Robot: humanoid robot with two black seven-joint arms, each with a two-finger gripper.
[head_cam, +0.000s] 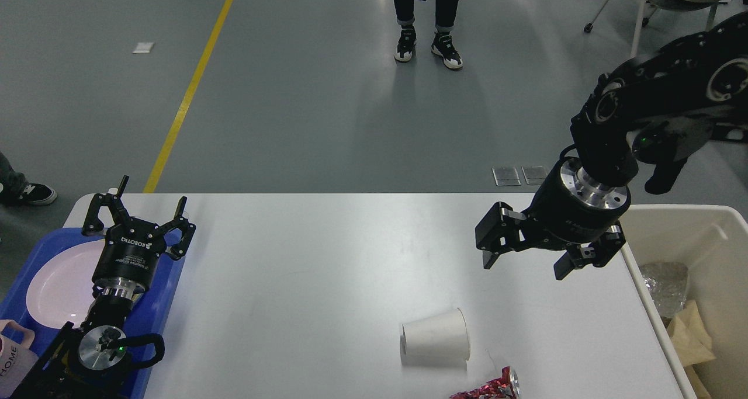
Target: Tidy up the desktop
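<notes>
Even overhead light, soft shadows, sharp pic

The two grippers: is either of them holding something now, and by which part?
Nothing is held. The left gripper is open over the blue tray; the right gripper is open above the desktop, apart from the paper cup.

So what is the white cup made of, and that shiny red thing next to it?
The white cup, lying on its side on the desktop, looks like paper: matte and plain, with a thin rolled rim. The shiny red thing looks like a crushed metal can or foil wrapper: crinkled, glinting, with a silvery end. I cannot tell which.
</notes>
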